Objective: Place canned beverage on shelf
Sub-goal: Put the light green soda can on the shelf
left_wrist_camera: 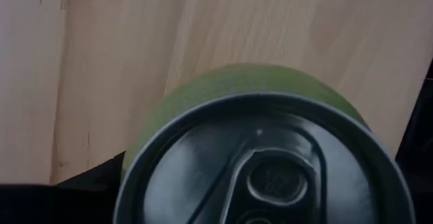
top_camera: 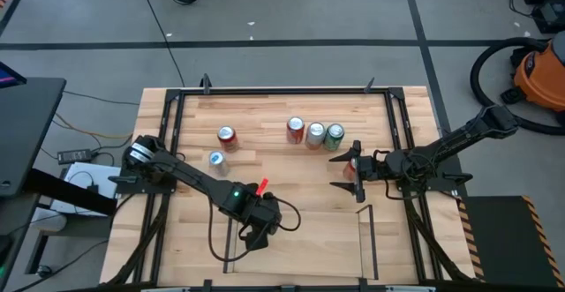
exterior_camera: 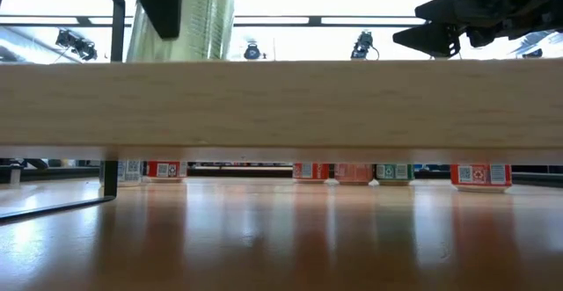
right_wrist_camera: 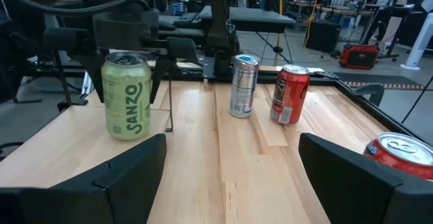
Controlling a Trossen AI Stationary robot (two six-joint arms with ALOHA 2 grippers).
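Over on the left, the left pincer (top_camera: pixel 256 226) is down at the near end of the tabletop (top_camera: pixel 291 177), where the thin black rods of the shelf (top_camera: pixel 369 243) stand. The green can (right_wrist_camera: pixel 126 99) is upright between its fingers, with its base apparently on the light wood. Dark fingers flank the can on both sides, but I cannot tell whether they are pressing on it or clear of it.

My read on the handling: smooth, thin metal walls that would dent under a hard squeeze. It looks unopened, so it is probably full and fairly weighty. Mid-body, across the round sides, is the place to hold it. It's tall and narrow, so it could tip over.

Moving right, a silver can (top_camera: pixel 216 160) and a red can (top_camera: pixel 227 136) stand apart from each other. Then comes a row of three cans (top_camera: pixel 315 134) at the far side.

At far right, the right pincer (top_camera: pixel 340 171) hovers with its fingers spread wide and nothing between them. Another red can (top_camera: pixel 354 163) sits just beside it.

What each view gives:
- **High view:** the green can is hidden under the left arm.
- **Left wrist view:** only the lid, pull tab (left_wrist_camera: pixel 270 176) and part of the green side show.
- **Right wrist view:** this is the only one with the label and the base.
- **Low view:** a wooden beam (exterior_camera: pixel 281 102) blocks most of it, leaving just part of the can's body.
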